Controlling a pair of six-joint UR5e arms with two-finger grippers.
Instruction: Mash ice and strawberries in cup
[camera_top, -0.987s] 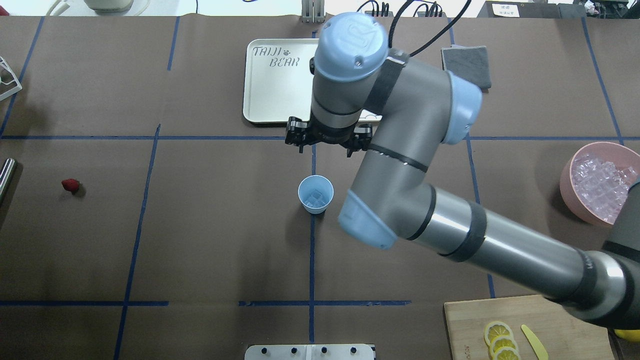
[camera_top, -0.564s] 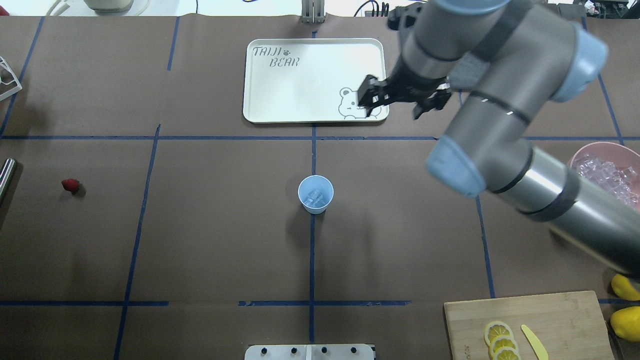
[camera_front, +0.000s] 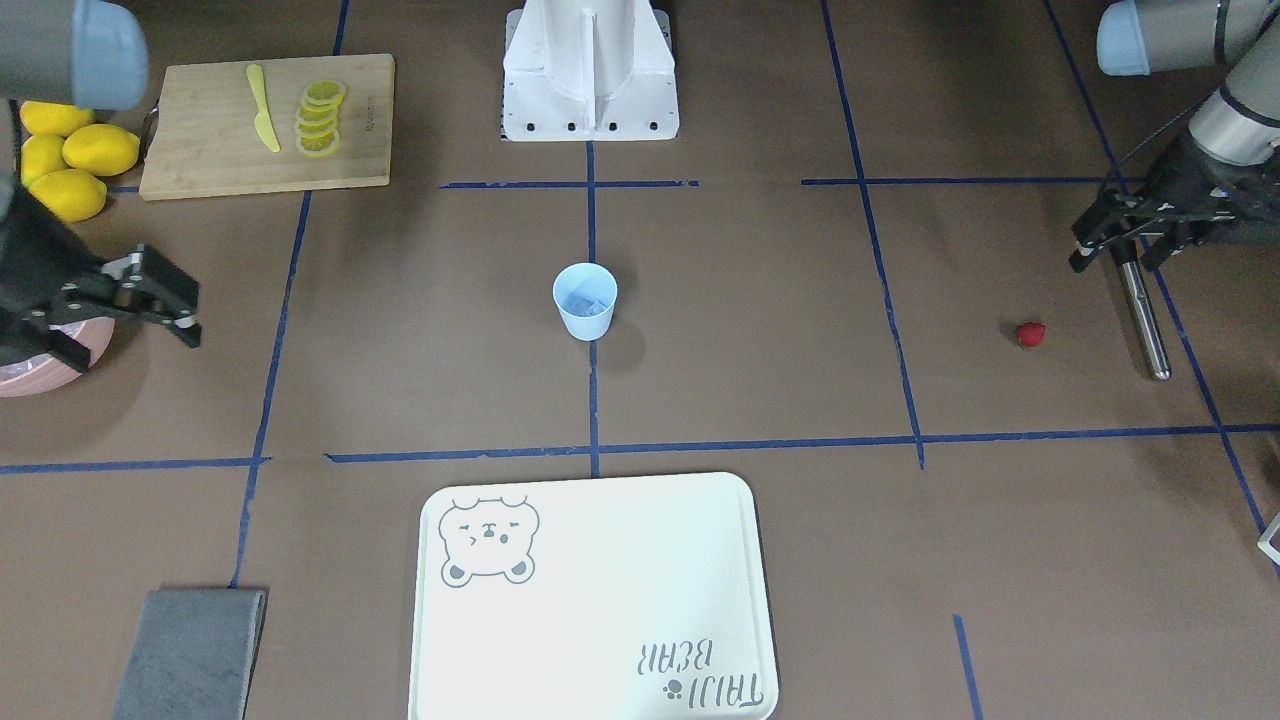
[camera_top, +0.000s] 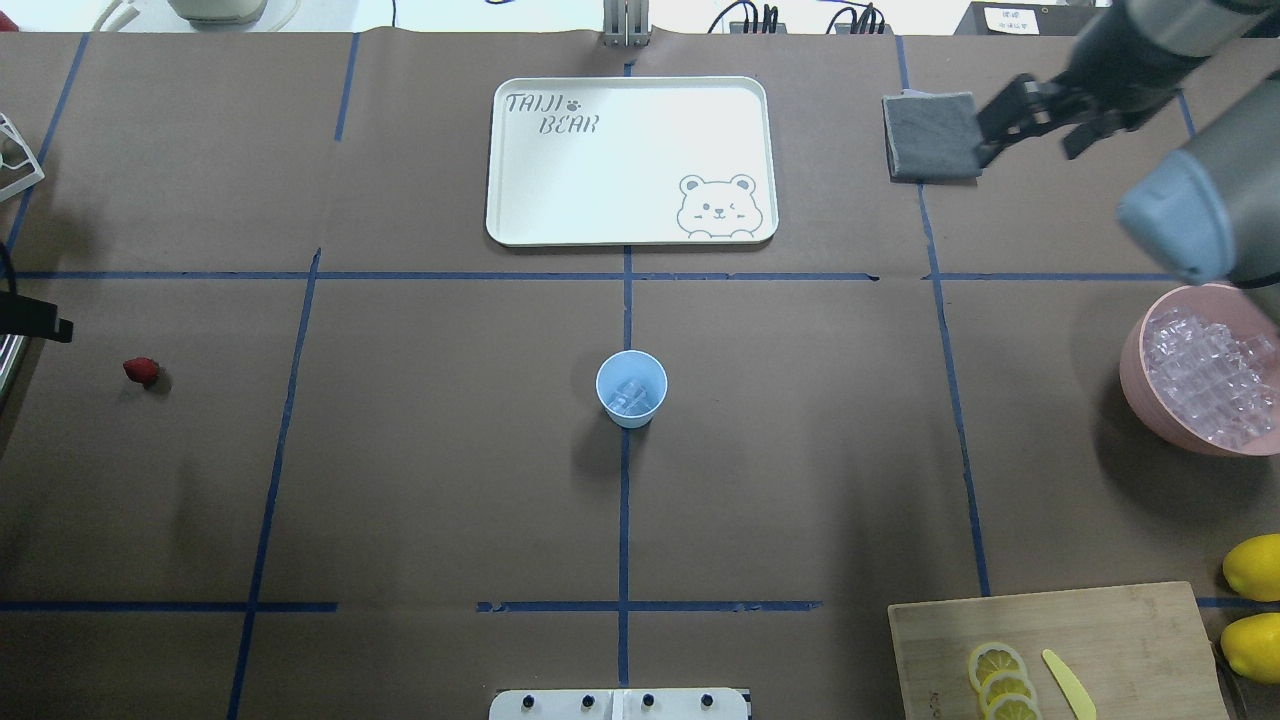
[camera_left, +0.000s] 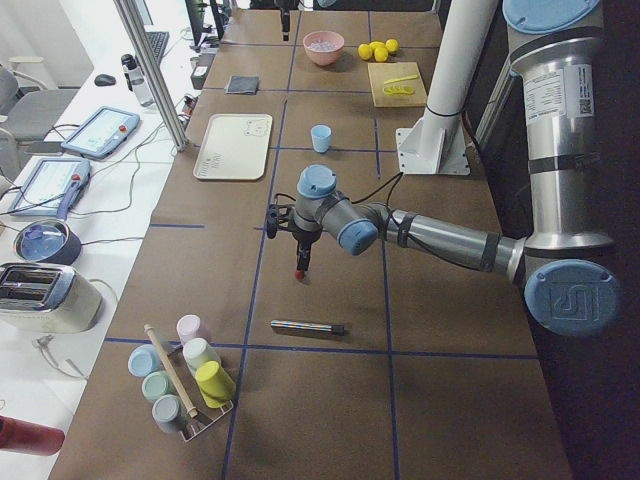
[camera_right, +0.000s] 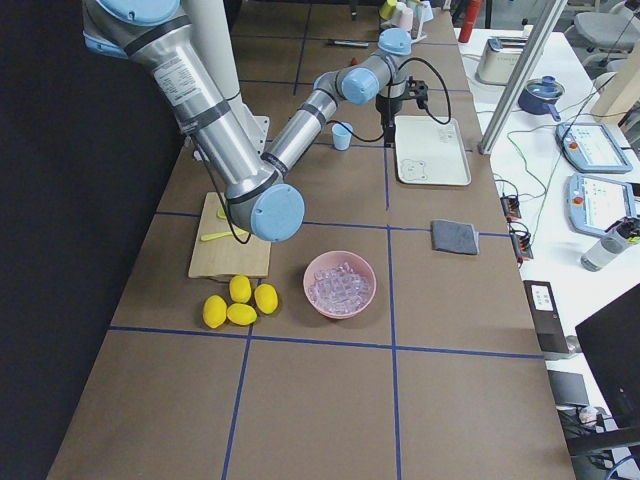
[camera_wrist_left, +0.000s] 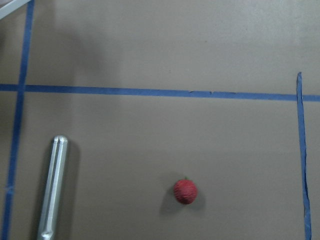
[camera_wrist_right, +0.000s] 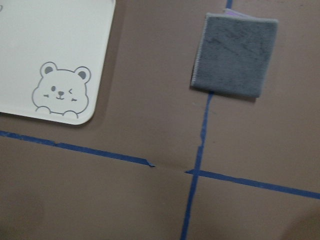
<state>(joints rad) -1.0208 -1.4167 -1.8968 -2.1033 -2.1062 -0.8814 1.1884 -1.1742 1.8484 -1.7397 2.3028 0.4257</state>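
Observation:
The pale blue cup (camera_top: 631, 388) stands upright at the table's middle, also in the front view (camera_front: 585, 300), with clear ice (camera_top: 630, 397) in it. The red strawberry (camera_top: 141, 371) lies alone on the mat at the left; it also shows in the front view (camera_front: 1030, 333) and the left wrist view (camera_wrist_left: 185, 191). My left gripper (camera_front: 1112, 255) is open and empty, above the mat left of the strawberry. My right gripper (camera_top: 1030, 140) is open and empty, high over the far right by the grey cloth (camera_top: 930, 135), well away from the cup.
A metal rod (camera_front: 1140, 320) lies below my left gripper. A pink bowl (camera_top: 1135, 350) of ice cubes stands at the right edge. A white tray (camera_top: 630, 160) lies beyond the cup. A cutting board (camera_top: 1120, 630) with lemon slices and whole lemons (camera_top: 1250, 600) are near right.
My right arm has swung away from above the cup, back and to the far right. Part of my left gripper has come into the overhead view at the left edge.

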